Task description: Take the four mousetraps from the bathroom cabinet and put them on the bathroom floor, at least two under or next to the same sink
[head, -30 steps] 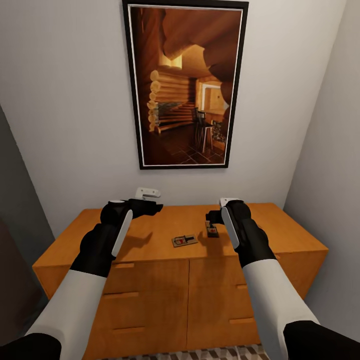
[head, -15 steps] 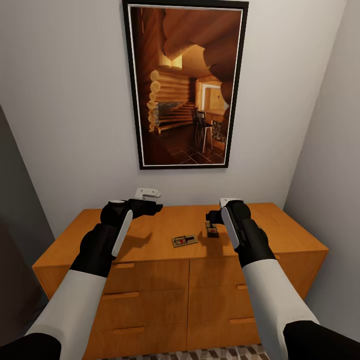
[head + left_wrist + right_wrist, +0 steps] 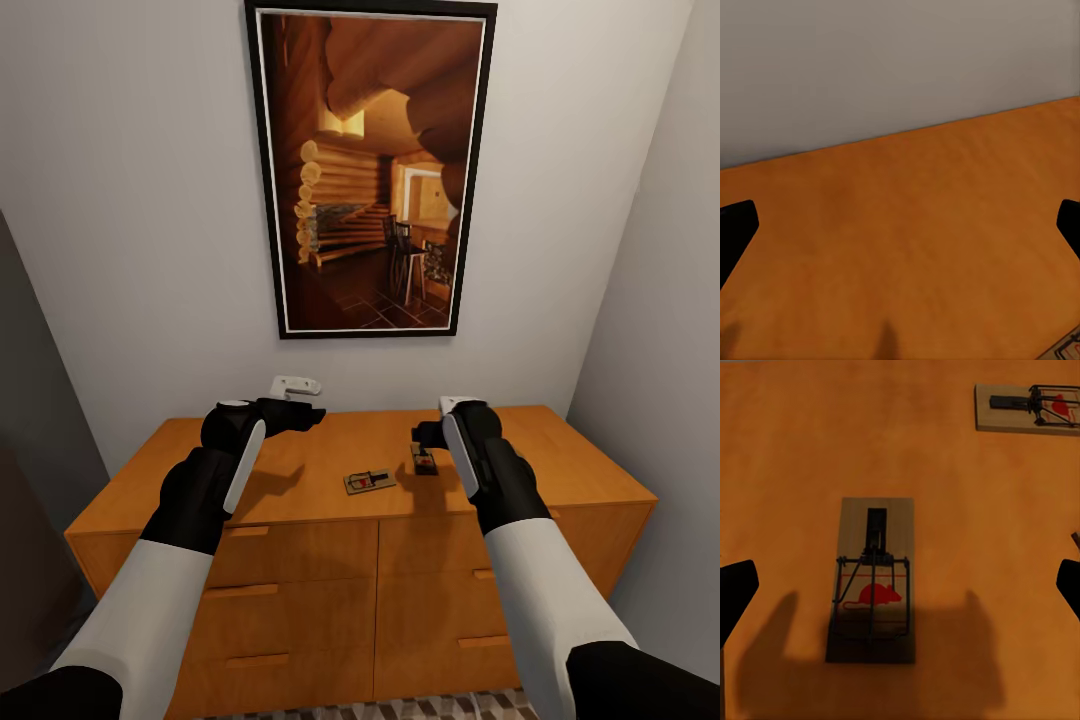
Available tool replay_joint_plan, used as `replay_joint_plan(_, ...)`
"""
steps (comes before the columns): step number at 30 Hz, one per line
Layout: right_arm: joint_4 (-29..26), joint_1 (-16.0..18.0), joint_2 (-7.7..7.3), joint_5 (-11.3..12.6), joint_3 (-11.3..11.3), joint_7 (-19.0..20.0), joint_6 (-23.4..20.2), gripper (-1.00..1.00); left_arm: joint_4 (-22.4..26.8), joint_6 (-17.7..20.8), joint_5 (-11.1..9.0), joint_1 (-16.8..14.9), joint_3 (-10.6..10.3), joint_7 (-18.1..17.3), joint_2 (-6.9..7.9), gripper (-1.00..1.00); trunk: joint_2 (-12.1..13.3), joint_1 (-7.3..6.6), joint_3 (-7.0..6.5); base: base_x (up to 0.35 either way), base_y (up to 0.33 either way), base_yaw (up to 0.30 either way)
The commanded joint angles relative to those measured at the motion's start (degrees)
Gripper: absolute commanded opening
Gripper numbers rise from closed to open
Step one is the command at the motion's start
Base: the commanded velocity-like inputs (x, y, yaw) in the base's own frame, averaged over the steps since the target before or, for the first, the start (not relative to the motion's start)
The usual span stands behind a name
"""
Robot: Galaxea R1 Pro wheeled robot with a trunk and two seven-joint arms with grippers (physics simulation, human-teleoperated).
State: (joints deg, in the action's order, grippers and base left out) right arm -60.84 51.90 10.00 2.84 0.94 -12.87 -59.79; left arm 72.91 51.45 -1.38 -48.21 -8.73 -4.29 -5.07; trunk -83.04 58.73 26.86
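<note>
Two mousetraps lie flat on the cabinet (image 3: 330,470) top: one mousetrap (image 3: 369,481) near the middle of the head view, the second mousetrap (image 3: 424,459) just right of it, below the right gripper (image 3: 432,434), whose fingers stand wide apart. The left gripper (image 3: 308,414) hovers over bare orange-brown wood at centre left, fingers also apart. Behind stand a grey wall (image 3: 130,220) and a framed log-cabin picture (image 3: 372,170). A strip of patterned floor tiles (image 3: 400,708) shows at the bottom edge.

Right-hand mousetrap (image 3: 424,460) partly behind right gripper (image 3: 432,436).
</note>
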Motion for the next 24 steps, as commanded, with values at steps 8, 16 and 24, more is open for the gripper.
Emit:
replay_joint_plan(8, 0.4, 0.0, 0.00, 0.3, -3.2, -0.4, -0.2, 1.00, -0.1, 0.2, -0.1, 0.0, 0.0, -0.1, -0.02, 1.00, 0.0, 0.00, 0.07, 0.000, 0.000, 0.000)
replay_joint_plan(16, 3.6, 0.0, 0.00, 0.4, -5.1, -0.4, 0.6, 1.00, -0.2, 0.2, -0.1, 0.0, 0.0, -0.1, -0.02, 1.00, 0.0, 0.00, 0.07, 0.000, 0.000, 0.000)
replay_joint_plan(24, 5.1, 0.0, 0.00, 0.4, -5.5, -0.4, 1.8, 1.00, -0.2, 0.2, -0.1, 0.0, 0.0, -0.1, -0.03, 1.00, 0.0, 0.00, 0.07, 0.000, 0.000, 0.000)
